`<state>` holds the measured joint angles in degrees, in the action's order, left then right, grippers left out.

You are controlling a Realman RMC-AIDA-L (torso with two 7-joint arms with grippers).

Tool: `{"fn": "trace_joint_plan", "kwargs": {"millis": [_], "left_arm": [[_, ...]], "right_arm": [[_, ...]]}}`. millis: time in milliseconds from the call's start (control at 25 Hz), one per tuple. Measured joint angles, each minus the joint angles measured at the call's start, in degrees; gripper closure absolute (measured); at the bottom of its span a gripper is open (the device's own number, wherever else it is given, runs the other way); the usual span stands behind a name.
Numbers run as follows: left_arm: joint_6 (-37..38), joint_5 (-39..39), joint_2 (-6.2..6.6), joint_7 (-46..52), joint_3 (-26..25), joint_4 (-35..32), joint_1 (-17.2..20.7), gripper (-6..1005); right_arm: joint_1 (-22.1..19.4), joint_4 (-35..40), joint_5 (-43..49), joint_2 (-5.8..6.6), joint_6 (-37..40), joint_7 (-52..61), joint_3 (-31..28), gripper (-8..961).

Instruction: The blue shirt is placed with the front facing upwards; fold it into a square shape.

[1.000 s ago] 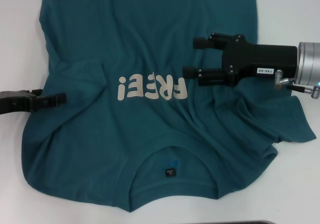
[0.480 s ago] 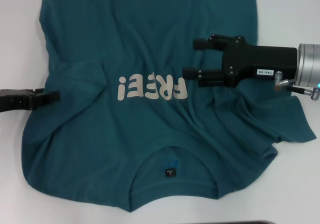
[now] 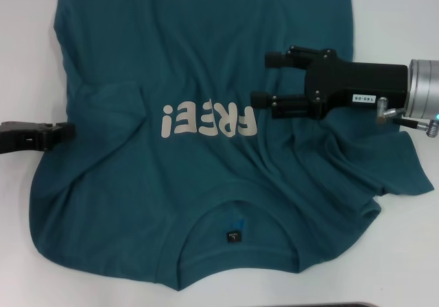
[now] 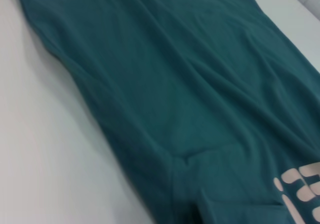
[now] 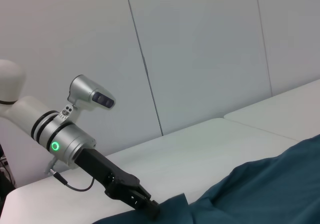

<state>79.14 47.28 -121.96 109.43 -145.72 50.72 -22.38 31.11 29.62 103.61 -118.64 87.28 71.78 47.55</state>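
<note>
The blue shirt (image 3: pixel 206 183) lies spread face up on the white table, collar and black neck label (image 3: pixel 234 236) toward me, with the cream "FREE!" lettering (image 3: pixel 209 120) mid-chest. My right gripper (image 3: pixel 269 79) hovers open over the chest, just right of the lettering, nothing between its fingers. My left gripper (image 3: pixel 68 130) sits low at the shirt's left edge beside a folded-in sleeve, its narrow fingers closing. In the right wrist view the left gripper (image 5: pixel 149 209) touches the shirt's edge (image 5: pixel 270 184). The left wrist view shows wrinkled shirt (image 4: pixel 200 84), lettering and bare white table.
The white table (image 3: pixel 398 19) shows bare strips to the left and right of the shirt. A dark edge (image 3: pixel 343 305) runs along the near side. Pale wall panels (image 5: pixel 200 59) stand behind the table.
My left gripper is drawing its fingers together at the shirt's edge. The shirt and my right gripper have stayed put.
</note>
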Motion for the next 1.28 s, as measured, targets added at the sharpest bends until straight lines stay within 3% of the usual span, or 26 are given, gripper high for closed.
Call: {"fn": "trace_joint_plan", "kwargs": {"millis": [240,440,760,1000,1280], "left_arm": [[3.7,-0.4,0.19,2.1,0.7,3.7,-0.2,928],[6.9,-3.1,-0.19,5.8,2.5,9.6,-0.1,999],[13.5,-4.5,-1.92,11.2,8.3,19.6,-0.1,988],[14.2,-4.0,-2.13,13.7,12.0,19.5,-1.1,980],[13.4,-3.8,-2.28,13.8,12.7,14.8,-3.8,970]], "right_arm": [[0.0,0.0,0.0,0.0,0.0,0.0,0.0,45],[0.1,0.0,0.0,0.0,0.0,0.0,0.0,48],[0.3,0.0,0.0,-0.16,0.0,-0.1,0.0,53],[0.4,0.0,0.0,-0.18,0.0,-0.3,-0.1,56],[0.4,0.0,0.0,-0.26,-0.2,-0.4,-0.1,57]]}}
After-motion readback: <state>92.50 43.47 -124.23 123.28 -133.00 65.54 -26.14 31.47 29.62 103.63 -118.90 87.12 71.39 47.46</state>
